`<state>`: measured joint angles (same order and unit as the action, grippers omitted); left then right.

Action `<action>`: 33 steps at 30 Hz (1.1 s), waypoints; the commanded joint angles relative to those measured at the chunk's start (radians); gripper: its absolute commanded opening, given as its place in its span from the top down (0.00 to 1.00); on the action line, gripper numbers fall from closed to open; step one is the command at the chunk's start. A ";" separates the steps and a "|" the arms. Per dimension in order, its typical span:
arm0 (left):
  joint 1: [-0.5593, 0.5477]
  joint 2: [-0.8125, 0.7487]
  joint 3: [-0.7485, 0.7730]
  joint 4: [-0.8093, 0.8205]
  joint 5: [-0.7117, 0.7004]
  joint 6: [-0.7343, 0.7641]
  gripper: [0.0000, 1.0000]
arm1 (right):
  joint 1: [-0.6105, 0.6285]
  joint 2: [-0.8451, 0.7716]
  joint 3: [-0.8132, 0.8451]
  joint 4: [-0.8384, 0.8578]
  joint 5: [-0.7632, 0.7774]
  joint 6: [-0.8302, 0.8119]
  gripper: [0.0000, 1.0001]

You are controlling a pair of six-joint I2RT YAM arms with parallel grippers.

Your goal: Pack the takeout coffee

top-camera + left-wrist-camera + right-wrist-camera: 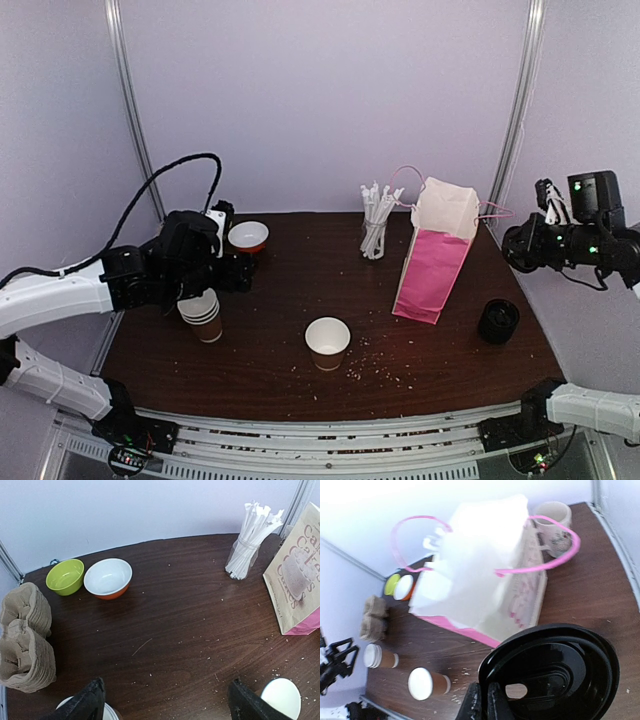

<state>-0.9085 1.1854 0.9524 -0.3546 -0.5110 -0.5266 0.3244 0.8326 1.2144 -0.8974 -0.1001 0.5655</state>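
No takeout coffee shows in any view. A single lidless brown paper cup (328,342) (427,682) stands mid-table, white inside. My right gripper (486,700) (518,250) is shut on the rim of a black plastic lid (555,672), held in the air at the far right, beside the pink paper bag (435,255) (485,570). My left gripper (167,707) (232,272) hangs open, with nothing between its fingers (90,705). It is just above the stack of lidless cups (202,315).
A squat black stack of lids (498,320) sits right of the bag. A glass of white straws (376,225) (245,555), an orange bowl (107,577), a green bowl (65,575), cardboard cup carriers (25,640) and a mug (555,522) line the back and left.
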 commanded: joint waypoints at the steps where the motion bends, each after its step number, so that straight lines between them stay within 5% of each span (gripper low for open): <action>1: 0.006 -0.044 0.063 0.020 0.035 -0.014 0.11 | -0.004 -0.032 0.058 0.098 -0.323 -0.042 1.00; 6: 0.006 -0.120 0.058 0.114 0.103 0.051 0.08 | -0.002 -0.049 0.063 0.284 -0.598 -0.007 1.00; 9: 0.007 -0.198 0.009 0.251 0.214 0.140 0.06 | 0.003 -0.073 -0.009 0.562 -0.786 0.110 1.00; 15: 0.007 -0.261 -0.021 0.459 0.585 0.314 0.02 | 0.062 -0.058 -0.169 1.138 -0.898 0.366 1.00; 25: 0.006 -0.180 0.021 0.615 0.910 0.483 0.02 | 0.528 0.278 0.039 1.091 -0.806 0.083 1.00; 33: 0.060 -0.176 0.061 0.595 1.178 0.562 0.02 | 0.656 0.482 0.153 1.214 -0.915 0.054 1.00</action>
<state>-0.8940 1.0100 0.9512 0.1810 0.4587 -0.0166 0.9493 1.2804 1.3300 0.1989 -0.9375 0.6415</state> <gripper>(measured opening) 0.983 0.033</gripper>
